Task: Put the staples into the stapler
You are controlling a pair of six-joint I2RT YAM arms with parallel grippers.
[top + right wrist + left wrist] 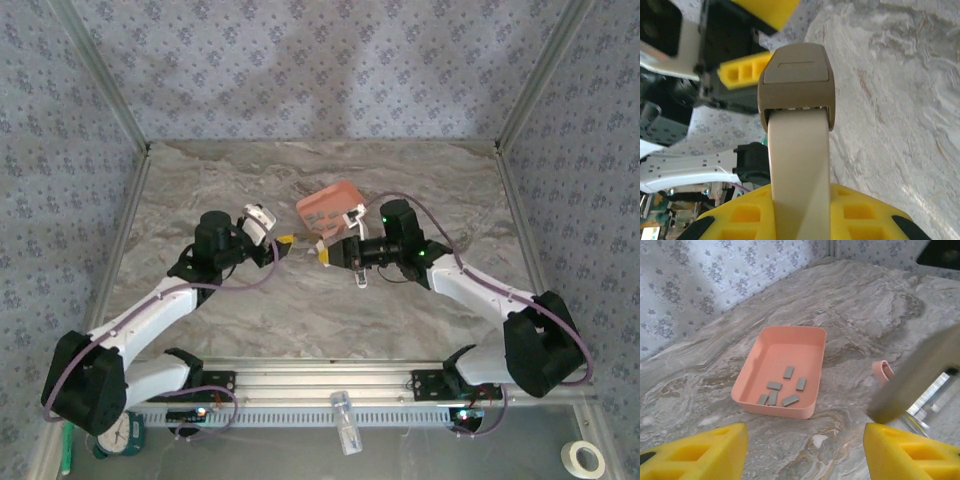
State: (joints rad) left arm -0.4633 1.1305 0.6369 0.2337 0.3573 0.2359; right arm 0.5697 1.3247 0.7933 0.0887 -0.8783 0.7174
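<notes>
**Top view.** The salmon-pink tray (pixel 330 205) lies on the marbled counter (pixel 230 180). My left gripper (pixel 286 243) hangs on the near-left side of the tray. My right gripper (pixel 327 252) sits just on the tray's near side, tip turned toward the left one, the two close together. What they carry is too small to tell here.

**Left wrist view.** The tray lies beyond my left gripper, whose yellow fingers (pixel 695 455) are spread wide with nothing between them. Six staples (pixel 774 385), short grey strips, lie loose on the tray floor, gathered toward its near end. To the right of the tray, raised above the counter, a blurred beige bar crosses the frame: the stapler (pixel 915 377). Between it and the tray a small pink curved piece (pixel 883 371) rests on the counter; I cannot tell what it is.

**Right wrist view.** My right gripper is closed on the stapler, clamping its slim body, with the capped end pointing away. Just beyond that end stand the left gripper's fingers; whether they touch it I cannot tell.
</notes>
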